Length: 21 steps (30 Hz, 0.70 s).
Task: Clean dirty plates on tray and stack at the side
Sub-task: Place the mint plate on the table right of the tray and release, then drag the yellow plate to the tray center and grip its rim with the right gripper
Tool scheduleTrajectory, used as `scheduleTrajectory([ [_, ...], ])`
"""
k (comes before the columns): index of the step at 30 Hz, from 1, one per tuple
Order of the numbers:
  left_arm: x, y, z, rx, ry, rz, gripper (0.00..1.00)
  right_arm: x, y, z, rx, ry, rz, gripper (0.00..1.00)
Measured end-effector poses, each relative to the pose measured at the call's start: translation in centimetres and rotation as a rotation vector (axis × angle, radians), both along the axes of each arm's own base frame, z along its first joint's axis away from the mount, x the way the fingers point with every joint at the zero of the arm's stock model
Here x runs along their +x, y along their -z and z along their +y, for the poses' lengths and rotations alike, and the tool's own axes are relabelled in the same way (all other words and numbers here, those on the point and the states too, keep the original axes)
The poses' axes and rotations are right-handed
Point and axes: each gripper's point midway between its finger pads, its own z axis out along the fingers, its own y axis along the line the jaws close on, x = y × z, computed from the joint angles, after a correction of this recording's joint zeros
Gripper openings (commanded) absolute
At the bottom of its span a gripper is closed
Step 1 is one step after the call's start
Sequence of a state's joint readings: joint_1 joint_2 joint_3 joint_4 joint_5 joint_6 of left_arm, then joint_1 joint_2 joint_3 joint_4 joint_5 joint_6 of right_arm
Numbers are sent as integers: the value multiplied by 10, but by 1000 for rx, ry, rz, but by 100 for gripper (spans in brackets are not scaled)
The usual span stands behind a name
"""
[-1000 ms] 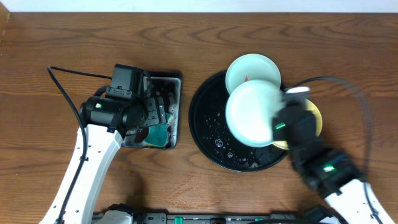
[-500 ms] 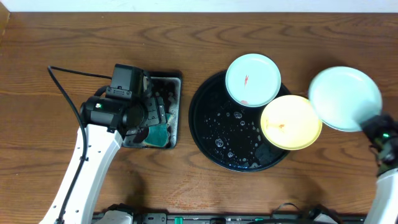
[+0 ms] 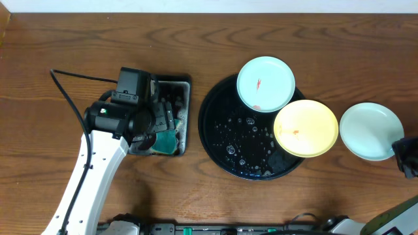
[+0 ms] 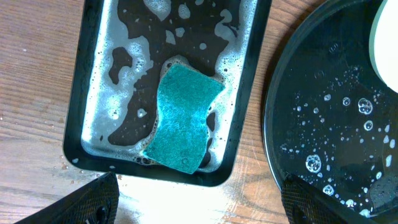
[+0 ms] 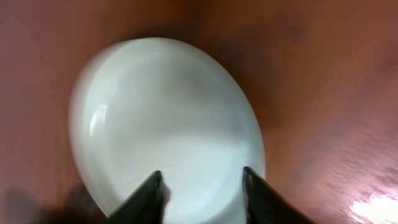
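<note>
Overhead and left wrist: same tray (image 3: 219, 140)

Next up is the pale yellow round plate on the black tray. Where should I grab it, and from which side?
Pinch the pale yellow round plate by its right rim, coming from the right. That edge seems to overhang the glossy black round tray's raised rim, so a finger can probably slip beneath it.

— Where do we find the sponge (image 4: 184, 118)?
— In the sponge tray (image 3: 185, 117), left of the round tray (image 3: 219, 140).
— The plates?
— Back plate (image 3: 265, 83) and right plate (image 3: 305, 128) overlap that tray's rim; outer plate (image 3: 369, 130) sits on the table (image 3: 196, 39), further right.
</note>
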<state>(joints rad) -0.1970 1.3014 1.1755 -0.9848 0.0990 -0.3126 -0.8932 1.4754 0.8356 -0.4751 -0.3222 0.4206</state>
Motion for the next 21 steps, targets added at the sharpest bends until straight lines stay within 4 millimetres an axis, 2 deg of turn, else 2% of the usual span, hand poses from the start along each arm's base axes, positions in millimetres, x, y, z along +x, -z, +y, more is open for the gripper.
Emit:
scheduleTrajectory([
  [3, 0, 0, 0, 0, 0, 0, 84, 20, -14, 18, 21, -106, -98, 44],
  [6, 0, 0, 0, 0, 0, 0, 84, 39, -39, 54, 33, -261, -193, 44],
  [7, 0, 0, 0, 0, 0, 0, 84, 43, -50, 73, 30, -330, -216, 43],
  [11, 0, 0, 0, 0, 0, 0, 84, 44, -70, 128, -32, -528, -197, 44],
  [13, 0, 0, 0, 0, 0, 0, 84, 44, -66, 148, -98, -612, -129, 44],
  [18, 0, 0, 0, 0, 0, 0, 84, 57, -46, 164, -266, -712, -16, 45],
  [21, 0, 0, 0, 0, 0, 0, 84, 65, -27, 164, -326, -732, 42, 42],
])
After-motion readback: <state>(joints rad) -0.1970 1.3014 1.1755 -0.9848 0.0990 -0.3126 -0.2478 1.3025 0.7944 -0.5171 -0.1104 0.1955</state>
